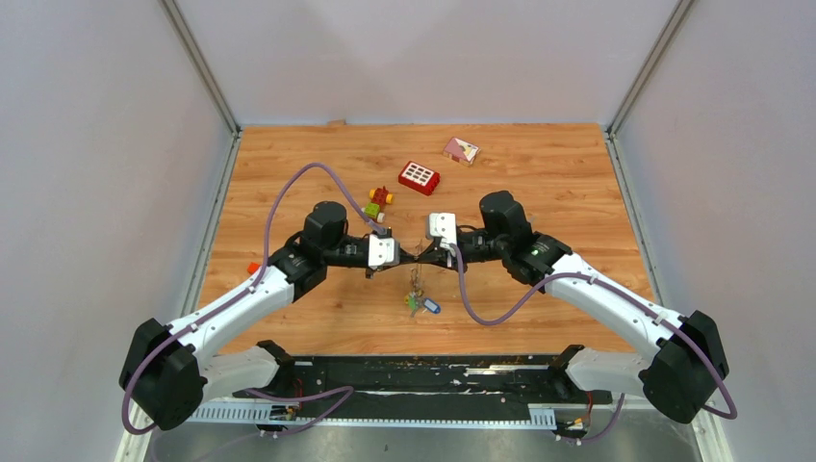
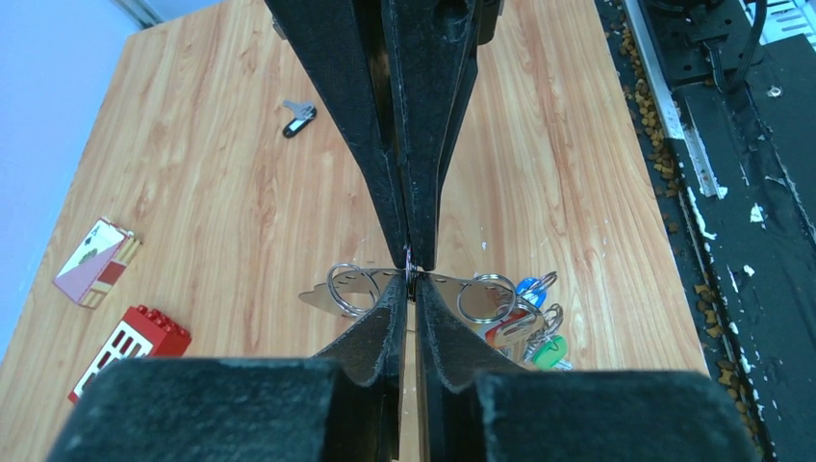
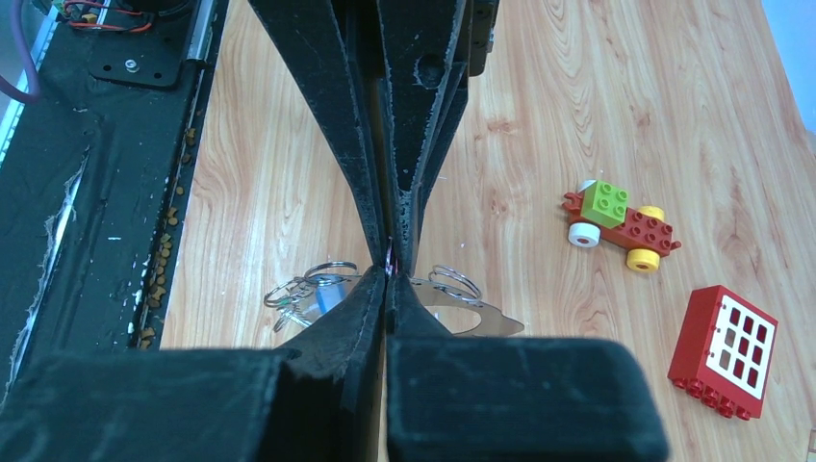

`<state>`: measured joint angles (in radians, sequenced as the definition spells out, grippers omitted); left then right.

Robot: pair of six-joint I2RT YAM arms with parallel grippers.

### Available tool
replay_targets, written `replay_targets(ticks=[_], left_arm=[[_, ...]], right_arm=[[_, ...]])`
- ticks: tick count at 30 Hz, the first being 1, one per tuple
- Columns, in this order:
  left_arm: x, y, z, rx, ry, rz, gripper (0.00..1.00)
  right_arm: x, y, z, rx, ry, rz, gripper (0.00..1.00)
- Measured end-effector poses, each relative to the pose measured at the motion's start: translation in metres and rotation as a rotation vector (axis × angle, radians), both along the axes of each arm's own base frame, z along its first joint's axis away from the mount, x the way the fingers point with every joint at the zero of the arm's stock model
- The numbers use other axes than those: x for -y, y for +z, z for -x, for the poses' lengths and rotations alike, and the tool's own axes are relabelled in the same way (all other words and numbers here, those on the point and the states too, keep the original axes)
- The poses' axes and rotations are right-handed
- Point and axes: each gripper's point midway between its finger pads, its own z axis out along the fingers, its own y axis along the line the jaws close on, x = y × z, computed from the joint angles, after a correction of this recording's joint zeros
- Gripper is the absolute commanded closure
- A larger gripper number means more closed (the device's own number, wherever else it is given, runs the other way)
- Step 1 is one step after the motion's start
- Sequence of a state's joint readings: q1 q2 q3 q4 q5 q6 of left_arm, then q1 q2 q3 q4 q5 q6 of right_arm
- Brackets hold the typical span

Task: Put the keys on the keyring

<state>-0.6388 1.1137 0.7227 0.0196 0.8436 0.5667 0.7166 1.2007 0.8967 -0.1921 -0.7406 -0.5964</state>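
the black, rough-padded left fingers (image 2: 377,332) and right fingers (image 3: 358,310) meet tip to tip, each pair pinched together on the thin grey keyring (image 1: 416,279), edge-on and barely traceable, below which the keys (image 2: 515,322), flat silver blades on small split rings with blue and green tags, hang over the wood-grain surface (image 2: 241,192), partly hidden.

Overhead view looks down on table (image 1: 289,173); wrist views close, opposed, sharing keys (image 2: 548,351).
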Motion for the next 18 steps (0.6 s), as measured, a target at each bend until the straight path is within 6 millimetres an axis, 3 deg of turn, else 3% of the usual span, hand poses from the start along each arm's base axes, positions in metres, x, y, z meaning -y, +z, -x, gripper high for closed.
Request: replay_targets(ticks=[8,15,18], left_arm=[[-0.0001,0.0005,-0.003,0.006,0.016,-0.001,0.87],[-0.0005,-0.0007,-0.0035,0.004,0.022,-0.006,1.0],[-0.0009,-0.0016,-0.0039,0.003,0.026,-0.01,1.0]], right_arm=[[-0.0008,-0.0002,-0.0024,0.005,-0.006,-0.001,1.0],[-0.0012,-0.0014,-0.003,0.004,-0.007,0.001,1.0],[-0.0014,-0.0025,-0.0037,0.003,-0.008,0.003,1.0]])
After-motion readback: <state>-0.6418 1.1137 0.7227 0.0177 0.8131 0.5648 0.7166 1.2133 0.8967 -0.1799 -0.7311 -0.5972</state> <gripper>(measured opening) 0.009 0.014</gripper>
